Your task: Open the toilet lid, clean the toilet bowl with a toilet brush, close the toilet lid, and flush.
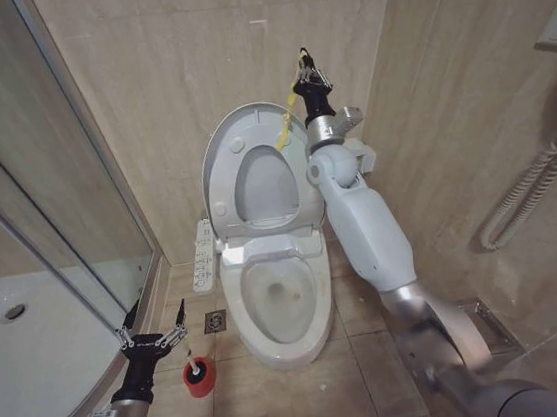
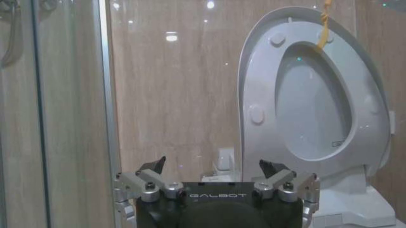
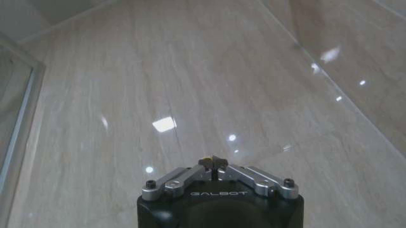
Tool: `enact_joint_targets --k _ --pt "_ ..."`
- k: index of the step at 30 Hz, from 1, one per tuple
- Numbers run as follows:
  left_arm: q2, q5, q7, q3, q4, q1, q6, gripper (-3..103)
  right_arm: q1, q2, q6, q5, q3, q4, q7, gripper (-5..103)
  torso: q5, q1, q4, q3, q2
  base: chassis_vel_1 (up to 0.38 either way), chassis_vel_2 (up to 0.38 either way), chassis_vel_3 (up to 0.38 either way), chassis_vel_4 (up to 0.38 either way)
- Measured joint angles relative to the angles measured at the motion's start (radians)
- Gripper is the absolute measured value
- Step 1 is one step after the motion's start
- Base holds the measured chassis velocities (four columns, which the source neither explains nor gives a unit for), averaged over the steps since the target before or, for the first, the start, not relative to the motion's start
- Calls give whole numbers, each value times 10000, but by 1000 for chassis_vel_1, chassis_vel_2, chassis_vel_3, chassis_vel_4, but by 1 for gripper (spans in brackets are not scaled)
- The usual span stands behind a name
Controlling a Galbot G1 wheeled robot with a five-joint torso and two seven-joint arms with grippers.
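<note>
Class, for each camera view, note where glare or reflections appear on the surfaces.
Head view: soft sheen on the raised toilet lid and glass shower door. Left wrist view: bright spots on the wall tiles. Right wrist view: scattered highlights across the tiles above the right tool.

Glossy plastic, glazed ceramic, polished tile.

My right gripper point(image 1: 306, 62) has black fingertips on metal links pinching a yellow loop tag point(image 1: 286, 119) that looks like soft cord. The toilet lid point(image 1: 255, 166) is smooth, shiny white plastic; the toilet bowl point(image 1: 280, 291) glazed ceramic. My left gripper point(image 1: 152, 324) shows metal links on a black matt housing. The wall tiles point(image 3: 190, 85) gleam with reflections.
</note>
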Motion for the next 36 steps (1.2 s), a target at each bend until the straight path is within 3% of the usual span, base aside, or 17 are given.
enact_joint_targets --k 10,18,28,36 --pt "0 0 0 0 0 -1 0 100 367 -16 99 -151 -254 -629 -41 1 1 -1 1 -2 1 0 0 0 0" --pt "0 0 0 0 0 -2 0 100 127 -182 123 -1602 107 -1470 -195 1 3 -3 0 -5 4 0 0 0 0" --pt "0 0 0 0 0 0 0 100 244 -340 843 -3438 424 -2671 -820 1 3 -2 5 -2 3 0 0 0 0" --pt "0 0 0 -1 0 0 0 100 352 -593 1013 -4838 588 -3072 -1063 1 3 -1 4 -1 1 0 0 0 0"
